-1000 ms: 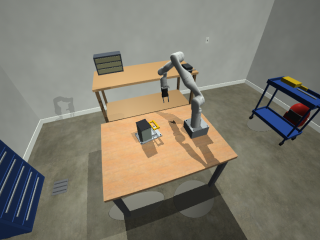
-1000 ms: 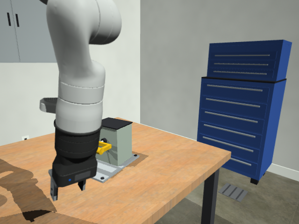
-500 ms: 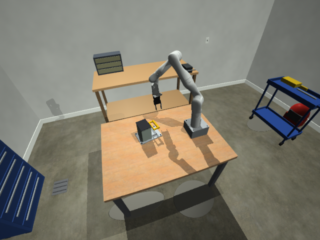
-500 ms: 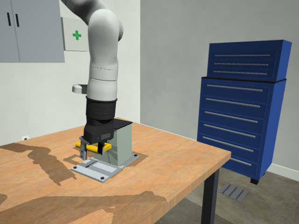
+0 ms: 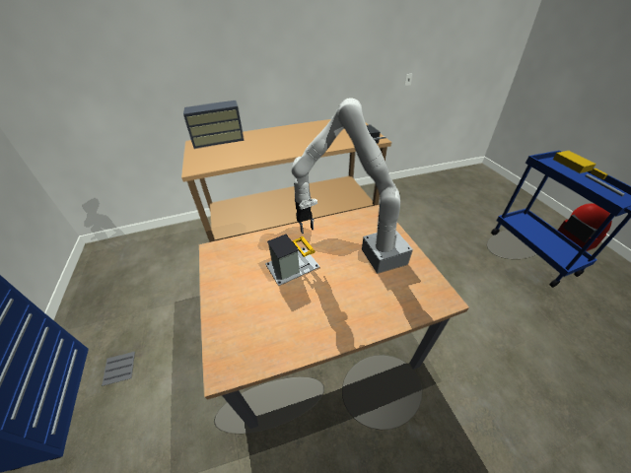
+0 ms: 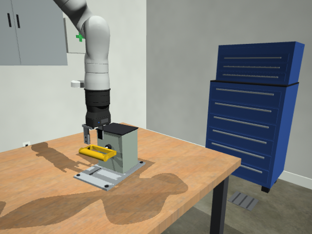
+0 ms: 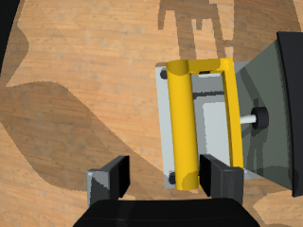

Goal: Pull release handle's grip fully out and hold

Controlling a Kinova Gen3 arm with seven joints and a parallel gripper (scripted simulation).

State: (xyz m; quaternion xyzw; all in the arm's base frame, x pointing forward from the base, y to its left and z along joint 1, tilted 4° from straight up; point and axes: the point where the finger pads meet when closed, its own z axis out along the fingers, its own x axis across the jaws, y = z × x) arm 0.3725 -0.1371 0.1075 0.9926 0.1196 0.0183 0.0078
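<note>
The release handle's grip is a yellow loop with a level bar (image 5: 305, 246) (image 6: 92, 152) (image 7: 181, 120). It sits in front of a grey housing (image 5: 284, 259) (image 6: 124, 148) (image 7: 268, 97) with a black top, joined to it by a thin rod (image 7: 248, 119). The housing stands on a grey base plate (image 5: 311, 265) (image 6: 100, 177) on the wooden table (image 5: 306, 346) (image 6: 176, 161). My gripper (image 5: 306, 224) (image 6: 93, 137) (image 7: 164, 169) is open and empty. It points down just above the bar, touching nothing. In the wrist view the bar lies nearer the right finger.
The arm's grey base (image 5: 385, 256) stands on the table to the right of the housing. A wooden workbench (image 5: 239, 153) stands behind the table. A blue cart (image 5: 560, 214) is at the right. A blue tool cabinet (image 6: 251, 113) stands beyond the table's edge.
</note>
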